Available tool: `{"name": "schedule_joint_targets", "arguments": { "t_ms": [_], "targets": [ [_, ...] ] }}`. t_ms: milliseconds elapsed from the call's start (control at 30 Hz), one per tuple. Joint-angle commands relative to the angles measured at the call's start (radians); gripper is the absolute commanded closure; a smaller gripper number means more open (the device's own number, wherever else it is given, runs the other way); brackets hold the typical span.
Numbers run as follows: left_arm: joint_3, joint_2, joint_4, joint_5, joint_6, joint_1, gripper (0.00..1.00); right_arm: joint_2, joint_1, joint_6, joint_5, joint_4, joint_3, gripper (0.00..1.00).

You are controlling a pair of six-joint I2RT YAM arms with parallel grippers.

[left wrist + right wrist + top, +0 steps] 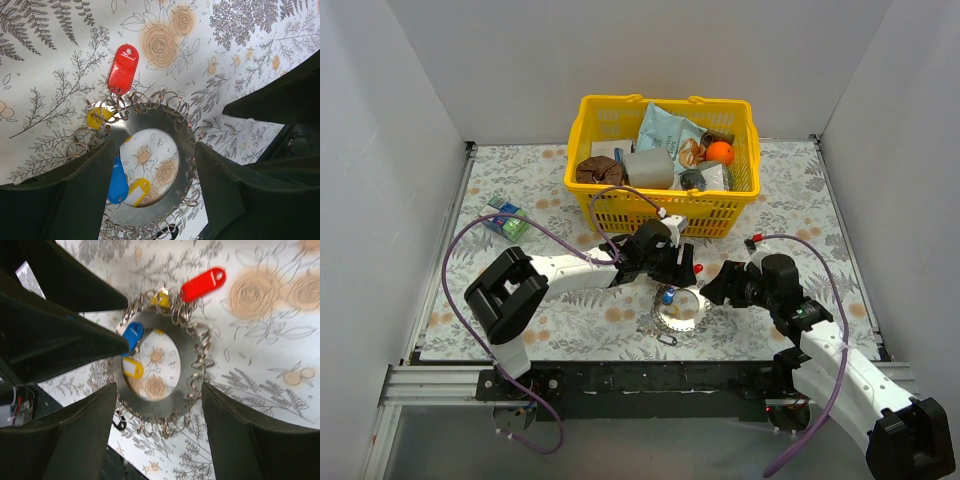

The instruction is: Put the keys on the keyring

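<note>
Now | left gripper (155,145), right gripper (159,387): jaws wide | above keyring (160,119) (arms angled inward)

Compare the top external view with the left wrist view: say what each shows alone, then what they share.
Top external only: the yellow basket of goods and a small green box at the left. Left wrist only: the small wire loops fringing the keyring, and a yellow key tag inside its hollow. Both: the keyring, the red key tag, the blue key tag and the flowered tabletop.
</note>
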Motion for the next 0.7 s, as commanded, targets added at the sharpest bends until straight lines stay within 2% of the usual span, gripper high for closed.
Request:
{"name": "schedule_joint_targets", "arguments": {
  "t_ms": [0,233,500,667],
  "targets": [
    [0.035,0.002,0.014,0.022,-0.005,0.005,0.38,0.012,-0.018,-0.029,0.102,-0.028,0.076,0.24],
    [0.081,0.039,0.008,0.028,-0.015,0.005,0.42,0.018,-0.106,-0.032,0.09,-0.028,0.067,0.25],
    [0.179,0.1,-0.061,0.013,-0.028,0.003,0.46,0.088,-0.288,-0.069,-0.058,0.01,0.045,0.25],
    [0.256,0.118,-0.133,-0.053,-0.024,-0.017,0.49,0.157,-0.336,-0.095,-0.114,0.039,0.024,0.25]
  ]
}}
